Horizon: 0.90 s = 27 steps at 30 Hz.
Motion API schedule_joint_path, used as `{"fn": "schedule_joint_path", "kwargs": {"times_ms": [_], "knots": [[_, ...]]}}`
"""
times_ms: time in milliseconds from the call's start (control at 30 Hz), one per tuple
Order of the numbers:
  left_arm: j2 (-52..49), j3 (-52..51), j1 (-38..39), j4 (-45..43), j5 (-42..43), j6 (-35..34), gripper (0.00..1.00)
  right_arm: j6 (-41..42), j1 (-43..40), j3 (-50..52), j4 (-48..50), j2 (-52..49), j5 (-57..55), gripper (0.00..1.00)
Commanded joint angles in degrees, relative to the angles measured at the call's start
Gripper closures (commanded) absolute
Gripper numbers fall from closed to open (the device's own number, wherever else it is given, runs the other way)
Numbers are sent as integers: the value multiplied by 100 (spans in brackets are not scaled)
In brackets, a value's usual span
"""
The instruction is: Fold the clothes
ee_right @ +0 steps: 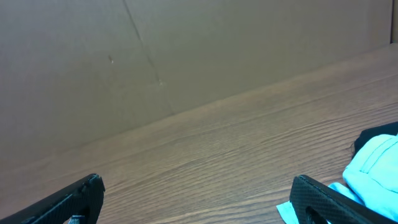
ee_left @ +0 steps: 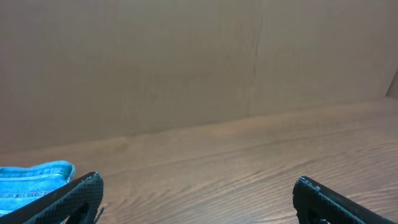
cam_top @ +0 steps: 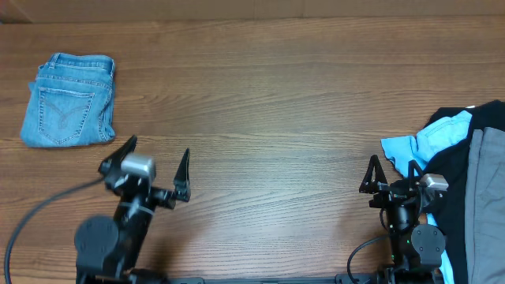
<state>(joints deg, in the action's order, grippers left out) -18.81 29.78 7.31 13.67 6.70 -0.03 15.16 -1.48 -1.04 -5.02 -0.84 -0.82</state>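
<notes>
My left gripper (cam_top: 158,147) hangs over the near left part of the wooden table (cam_top: 276,102) with its two fingers spread wide and nothing between them; the left wrist view confirms this, showing only bare wood between the two black fingertips. My right gripper (cam_top: 392,164) sits at the near right side, likewise parted and empty, with bare wood grain between its fingers in the right wrist view. The jeans (cam_top: 69,100) lie at the far left corner of the table as a compact folded bundle, one stitched back pocket facing up and the waistband toward the far edge. They are well apart from my left gripper and touch neither arm. In the left wrist view a corner of the denim shows at the lower left, just beyond my left finger. At the right edge of the table lies a pile of other garments: a bright cyan shirt (cam_top: 430,142), a black garment (cam_top: 454,189) and a grey garment (cam_top: 488,205). My right gripper is just beside the cyan shirt; I cannot tell whether it touches the cloth.
</notes>
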Motion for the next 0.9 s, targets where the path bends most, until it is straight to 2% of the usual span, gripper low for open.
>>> {"fn": "schedule_joint_path", "kwargs": {"times_ms": [0,333,467,867], "knots": [[640,-507,-63,-33,22,162,0,-20,-20,59,44,68,4,0],[1878,-2120,-66,-50,-61,17,0,-20,-20,59,44,68,4,0],[1867,-2566,-66,-168,39,-42,0,-20,-20,59,44,68,4,0],[1856,-2684,-118,-367,-26,-37,0,-20,-20,59,44,68,4,0]]}}
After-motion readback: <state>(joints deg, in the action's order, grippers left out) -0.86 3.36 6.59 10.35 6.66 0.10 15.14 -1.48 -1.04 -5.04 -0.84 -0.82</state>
